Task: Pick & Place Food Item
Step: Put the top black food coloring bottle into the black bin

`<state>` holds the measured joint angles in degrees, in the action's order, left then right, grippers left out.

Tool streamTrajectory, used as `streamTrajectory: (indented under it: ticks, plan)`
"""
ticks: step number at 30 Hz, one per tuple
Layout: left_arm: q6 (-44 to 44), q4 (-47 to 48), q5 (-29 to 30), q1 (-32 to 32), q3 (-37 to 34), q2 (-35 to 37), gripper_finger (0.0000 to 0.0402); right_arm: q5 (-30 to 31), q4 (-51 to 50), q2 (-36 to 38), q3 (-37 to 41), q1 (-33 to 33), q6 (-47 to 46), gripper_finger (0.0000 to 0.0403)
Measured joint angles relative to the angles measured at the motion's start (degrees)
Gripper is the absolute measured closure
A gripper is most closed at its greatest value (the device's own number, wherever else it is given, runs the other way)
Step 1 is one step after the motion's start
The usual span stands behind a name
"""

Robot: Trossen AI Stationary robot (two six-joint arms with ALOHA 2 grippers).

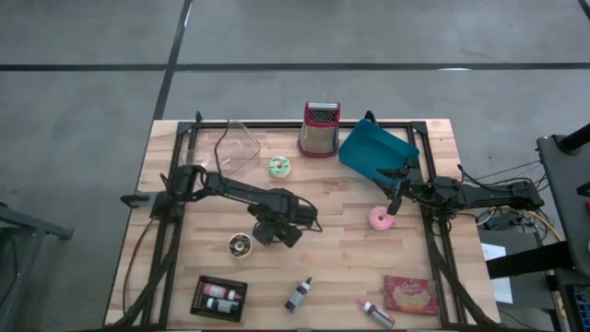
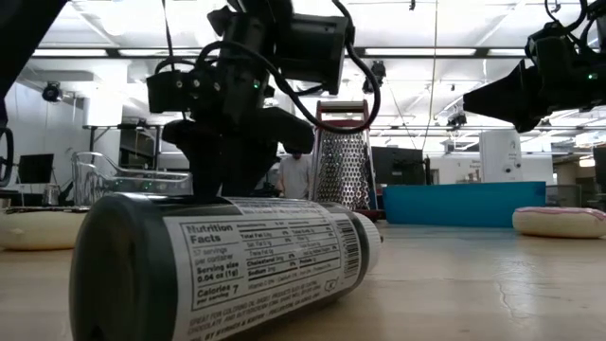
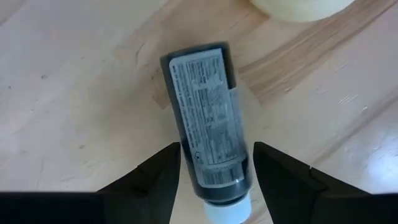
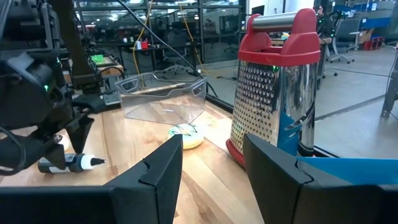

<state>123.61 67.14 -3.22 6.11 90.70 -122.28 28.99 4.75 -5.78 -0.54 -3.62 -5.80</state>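
Note:
A dark bottle [image 3: 205, 112] with a printed label and a white cap lies on its side on the wooden table [image 1: 350, 258]. It also shows in the right wrist view [image 4: 62, 164]; in the high view the arm hides it. My left gripper [image 3: 216, 146] hangs over it near the table's middle [image 1: 277, 228], pointing down and open. One finger stands on either side of the bottle's cap end, and no touch shows. My right gripper [image 4: 211, 162] is open and empty, held level at the table's right side [image 1: 395, 198].
A brown donut [image 1: 240, 243] lies just left of my left gripper, a pink donut [image 1: 380, 218] under the right one. At the back stand a clear container [image 1: 238, 148], green donut [image 1: 279, 166], grater [image 1: 319, 129] and teal bin [image 1: 373, 149]. A second bottle [image 1: 298, 295], black box [image 1: 219, 298] and red packet [image 1: 410, 295] lie in front.

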Motion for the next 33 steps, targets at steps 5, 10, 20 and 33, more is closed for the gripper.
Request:
streamTrajectory:
  ticks: [5, 10, 20, 33]
  plan:
    - [0.92, -1.86, -0.18, 0.00, -0.66, 0.02, 0.0196, 0.00, 0.00, 0.00, 0.00, 0.02, 0.00, 0.0239]
    - [1.14, -2.67, -0.20, 0.02, -1.19, 0.06, 0.0208, 0.00, 0.00, 0.00, -0.01, 0.01, 0.00, 0.0239]
    - [1.14, -2.77, -0.25, 0.00, -1.21, 0.09, 0.0251, 0.00, 0.00, 0.00, -0.01, 0.02, 0.00, 0.0239]
    - [2.18, 3.03, -0.37, 0.81, 3.40, 0.37, 0.0247, 0.00, 0.00, 0.02, -0.02, 0.00, 0.00, 0.0239]
